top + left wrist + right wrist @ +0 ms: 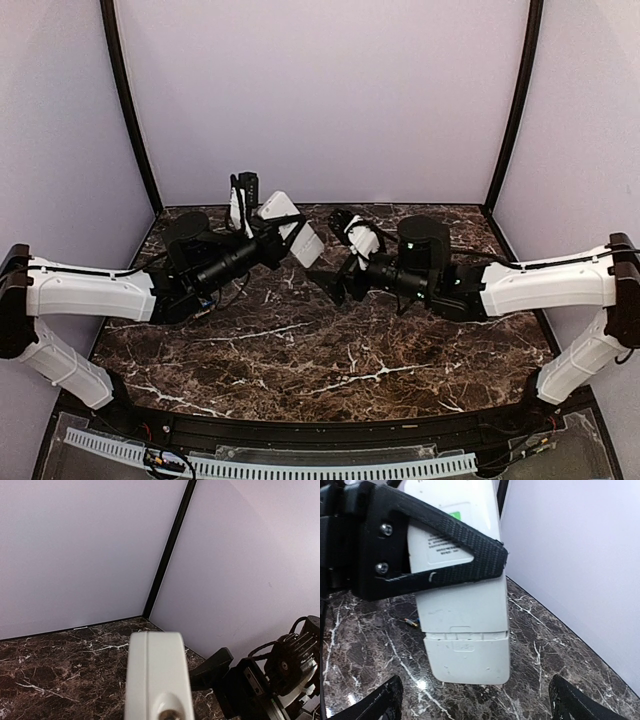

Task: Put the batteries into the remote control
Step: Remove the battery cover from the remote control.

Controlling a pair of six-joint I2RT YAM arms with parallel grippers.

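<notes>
The white remote control point(293, 228) hangs tilted above the back middle of the table, with my left gripper point(272, 243) shut on it. The right wrist view shows its back point(465, 630) with a label and a seam across the lower part; one black left finger point(435, 555) lies across it. In the left wrist view only its rounded end point(157, 675) shows. My right gripper point(477, 702) stands open just short of the remote's lower end, touching nothing; from above it point(332, 264) sits to the right of the remote. One battery point(412, 623) peeks out on the table behind the remote.
Pale walls with black corner posts point(131, 110) close in the marble table point(300, 350) on three sides. A white perforated strip point(300, 466) runs along the near edge. The right arm point(280, 680) lies close beside the remote.
</notes>
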